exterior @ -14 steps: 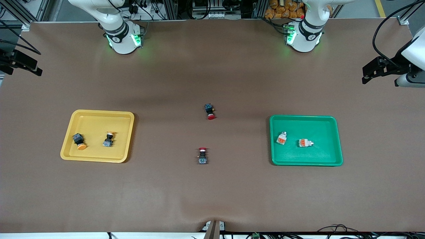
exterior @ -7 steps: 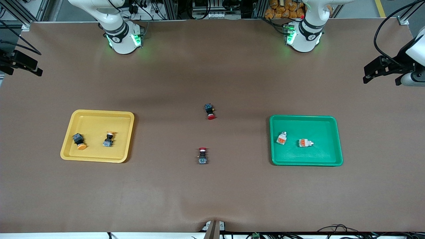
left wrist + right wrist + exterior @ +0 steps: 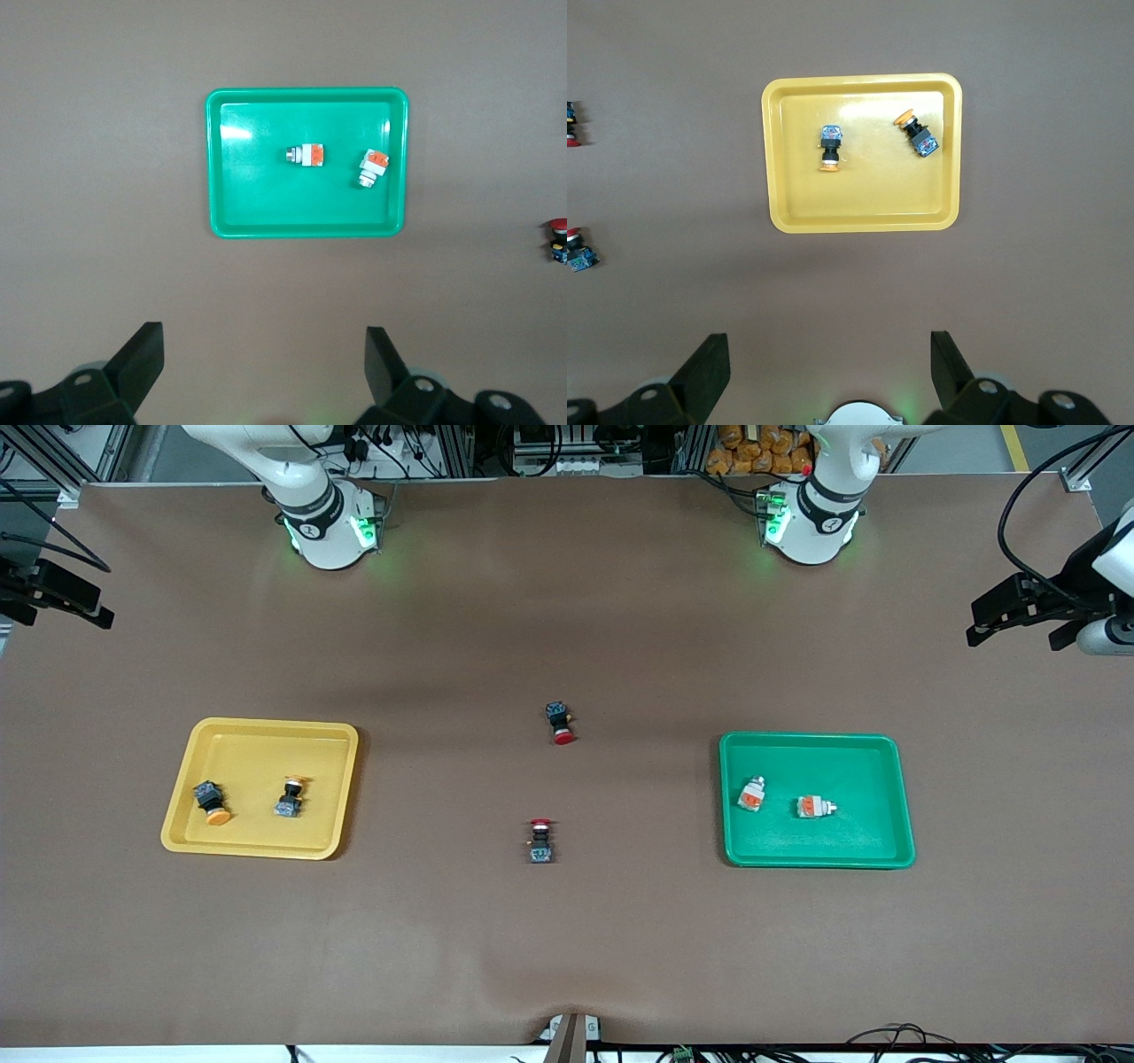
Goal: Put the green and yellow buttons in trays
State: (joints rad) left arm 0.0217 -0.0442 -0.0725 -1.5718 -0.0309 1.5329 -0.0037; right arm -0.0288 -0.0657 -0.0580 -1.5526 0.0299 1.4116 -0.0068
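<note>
The shallow yellow plastic tray (image 3: 182,828) toward the right arm's end holds two black-bodied, orange-capped buttons (image 3: 212,802). The matching green tray (image 3: 899,797) toward the left arm's end holds two white-grey buttons with orange blocks (image 3: 751,794). Two red-capped black buttons (image 3: 560,723) lie on the brown table (image 3: 567,939) between the trays. The left gripper (image 3: 264,372) and right gripper (image 3: 829,372) hang high, jaws wide, empty.

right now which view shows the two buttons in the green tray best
The left wrist view: the green tray fills its middle and both white-grey buttons show clearly. The front view shows them smaller; the right wrist view misses them.
</note>
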